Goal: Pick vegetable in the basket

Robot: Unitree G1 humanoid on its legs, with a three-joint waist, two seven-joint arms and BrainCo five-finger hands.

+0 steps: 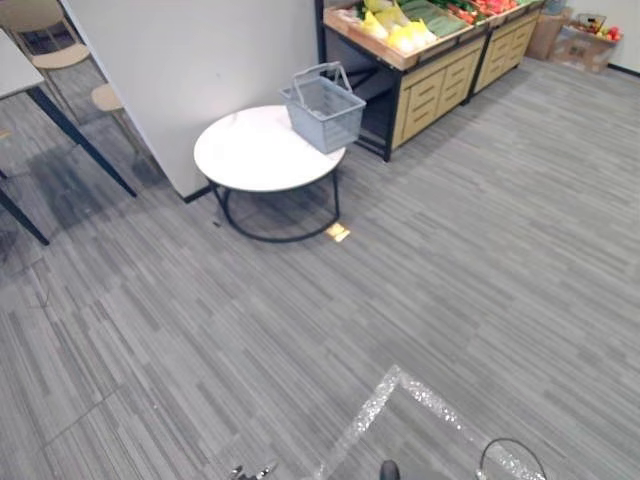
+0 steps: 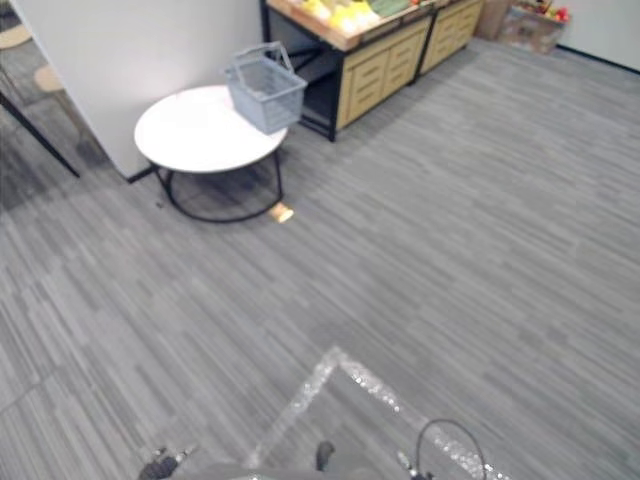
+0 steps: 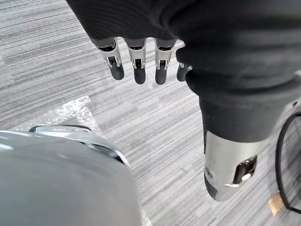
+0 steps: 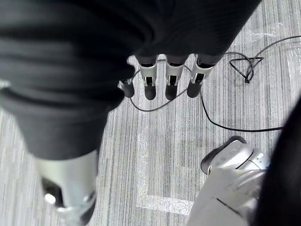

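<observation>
Both my hands hang down by my sides over the grey carpet, because there is nothing within reach to take hold of yet. My left hand (image 3: 139, 66) has its fingers loose and nearly straight, with nothing in it, and my right hand (image 4: 171, 81) is the same: slack and empty. The vegetables I am after lie well ahead of me on the wooden produce stand (image 1: 440, 80) against the far wall. They are heaped in its top tray where a hand can reach them from the front. I make out three colour groups, the yellow ones (image 1: 405, 35), the green ones (image 1: 432, 14) and the red ones (image 1: 490, 5), but I cannot count single pieces from here. There is one basket (image 1: 325, 118), grey, with its two handles standing up. It sits on the one round white table (image 1: 250, 155), at the edge nearest the stand, probably so that a vegetable needs only a short carry. It looks empty to me. One small yellowish scrap (image 1: 338, 232) lies on the floor just beside the table's frame. I judge the task not yet begun, and closing the distance comes first.
</observation>
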